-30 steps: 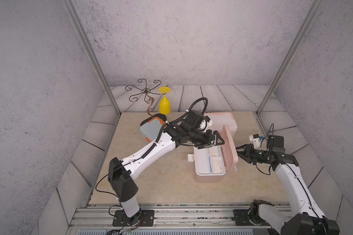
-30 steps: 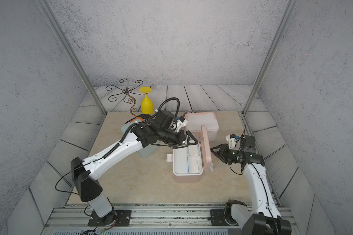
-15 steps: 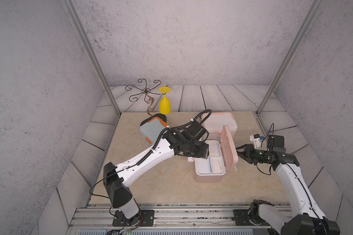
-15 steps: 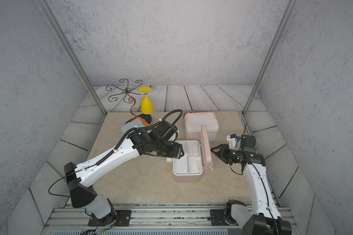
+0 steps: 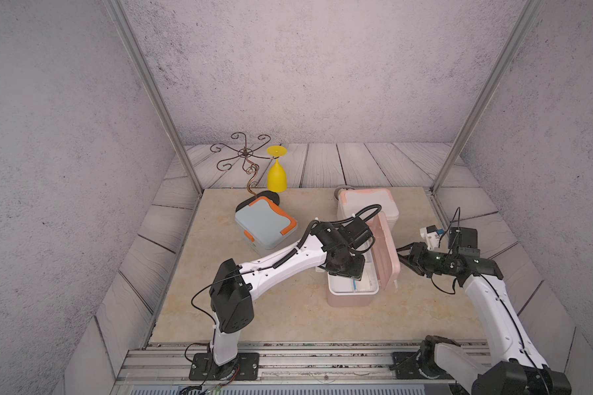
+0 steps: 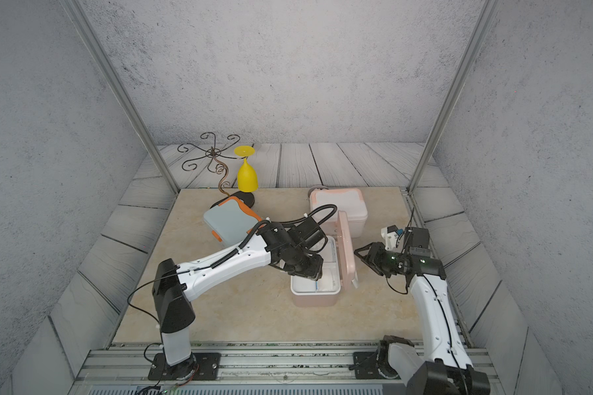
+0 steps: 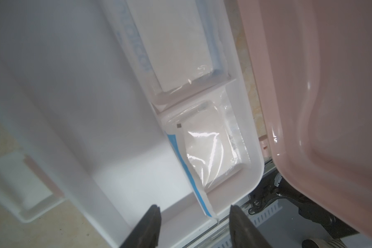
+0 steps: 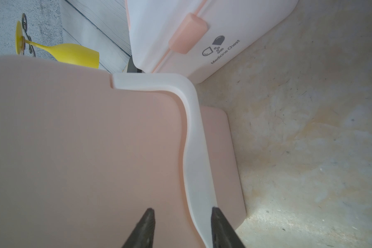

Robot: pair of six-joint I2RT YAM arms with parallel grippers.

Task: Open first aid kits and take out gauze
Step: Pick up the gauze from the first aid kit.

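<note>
The pink first aid kit point(image 5: 351, 301) stands open mid-table, its lid point(image 5: 386, 253) upright on the right side. My left gripper point(image 5: 350, 273) reaches down into its white tray point(image 7: 120, 120). In the left wrist view the left gripper point(image 7: 194, 209) is open, and the blue-striped edge of a gauze packet point(image 7: 208, 146) lies between its tips. Another gauze packet point(image 7: 176, 49) fills the adjoining compartment. My right gripper point(image 8: 182, 210) is open, tips close against the lid's outer face point(image 8: 84, 139), seen in a top view as the right gripper point(image 6: 360, 254). The grey-blue kit point(image 5: 266, 222) and the white kit point(image 5: 367, 201) are shut.
An upturned yellow goblet point(image 5: 276, 174) hangs on a curly wire stand point(image 5: 245, 154) at the back left, just behind the grey-blue kit. A small grey bowl point(image 5: 343, 188) peeks out behind the white kit. Metal frame posts point(image 5: 452, 147) rise at the back corners.
My left gripper left the top edge of the pink lid, swung down over the open tray and narrowed its jaws. The right gripper stayed at the lid, which still stands upright.
</note>
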